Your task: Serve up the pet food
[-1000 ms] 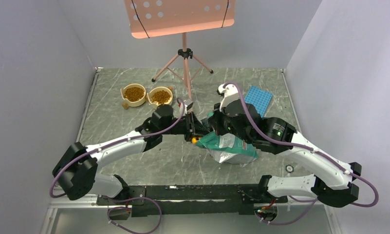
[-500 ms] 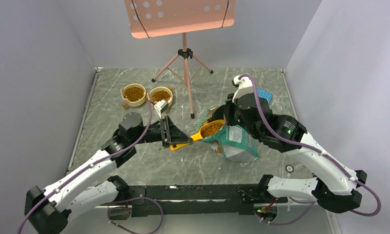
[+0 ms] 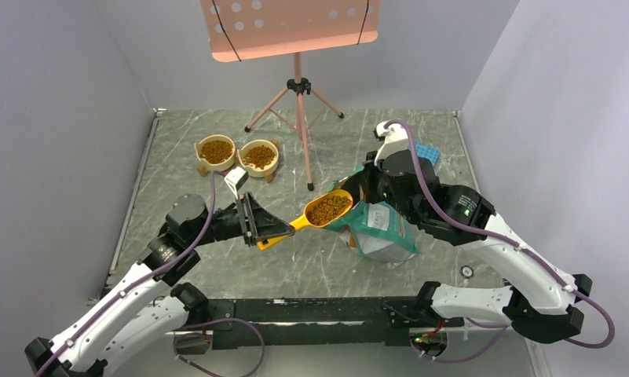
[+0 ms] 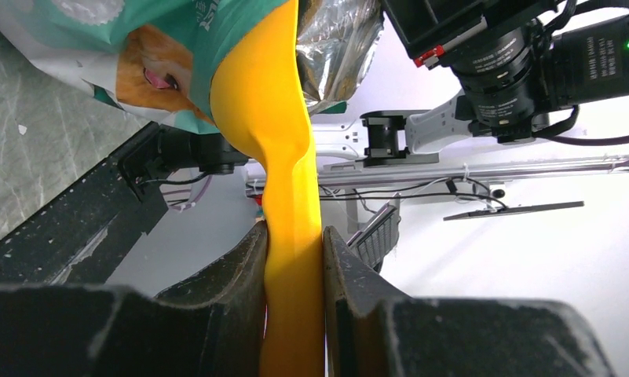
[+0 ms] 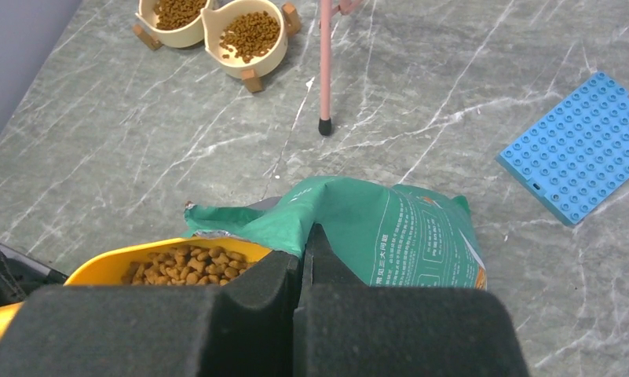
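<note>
Since a moment ago the left arm has pulled back to its own side, and the yellow scoop [image 3: 295,225] has come out of the bag [image 3: 382,232] and moved away from it. Closest to us, the left gripper [image 3: 257,228] pinches the scoop's handle tight between its two fingers [image 4: 232,275]. The scoop is held up over the grey table [image 3: 311,267]. Its cup is full of pet food [image 3: 327,208], a heap of little brown bits, just left of the bag's open top. The right gripper [image 5: 303,251] has its fingers pressed together on the green top edge of the bag. Farther back, two cream bowls [image 5: 257,63] sit side by side, each with brown bits inside. A pink stand [image 3: 298,86] rises just to their right. A blue board [image 5: 582,149] lies flat at the far right.
</note>
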`<state>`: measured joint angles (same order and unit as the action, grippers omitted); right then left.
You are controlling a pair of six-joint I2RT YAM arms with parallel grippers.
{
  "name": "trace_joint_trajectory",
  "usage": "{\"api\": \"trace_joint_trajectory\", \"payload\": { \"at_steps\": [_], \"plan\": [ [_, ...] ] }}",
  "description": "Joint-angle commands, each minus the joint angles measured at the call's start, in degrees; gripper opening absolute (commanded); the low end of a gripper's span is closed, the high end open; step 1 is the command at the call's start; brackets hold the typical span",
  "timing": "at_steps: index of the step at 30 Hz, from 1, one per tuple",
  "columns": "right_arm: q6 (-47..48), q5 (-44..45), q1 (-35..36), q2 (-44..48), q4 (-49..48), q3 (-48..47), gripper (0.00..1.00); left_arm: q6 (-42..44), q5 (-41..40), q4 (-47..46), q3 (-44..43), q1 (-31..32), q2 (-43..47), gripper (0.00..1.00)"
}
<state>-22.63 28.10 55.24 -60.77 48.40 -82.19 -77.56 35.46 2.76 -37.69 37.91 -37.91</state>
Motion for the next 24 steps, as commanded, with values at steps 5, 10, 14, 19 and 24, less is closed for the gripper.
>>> {"api": "trace_joint_trajectory", "payload": {
  "at_steps": [5, 10, 14, 19, 24],
  "plan": [
    [-0.32, 2.75, -0.75, 0.91, -5.92, -2.29, 0.0, -9.03, 0.1, -0.62, 2.28, -2.03, 3.99, 0.0],
    [-2.89, 5.45, -0.84, 0.06, -2.99, -3.19, 0.0, -15.01, -0.8, -3.56, 3.28, -2.66, 7.56, 0.0],
    [-5.91, 8.66, -0.97, -0.44, -0.28, -3.53, 0.0, -15.07, -0.62, -2.86, 0.95, -3.29, 8.15, 0.0],
    [-8.94, 11.95, -1.39, -1.14, 3.36, -4.58, 0.0, -13.62, 1.84, -2.85, -3.54, -4.7, 5.33, 0.0],
    [-10.23, 13.35, -1.63, -0.79, 5.47, -4.93, 0.0, -12.76, 4.21, -2.27, -6.42, -7.38, 2.98, 0.0]
  ]
}}
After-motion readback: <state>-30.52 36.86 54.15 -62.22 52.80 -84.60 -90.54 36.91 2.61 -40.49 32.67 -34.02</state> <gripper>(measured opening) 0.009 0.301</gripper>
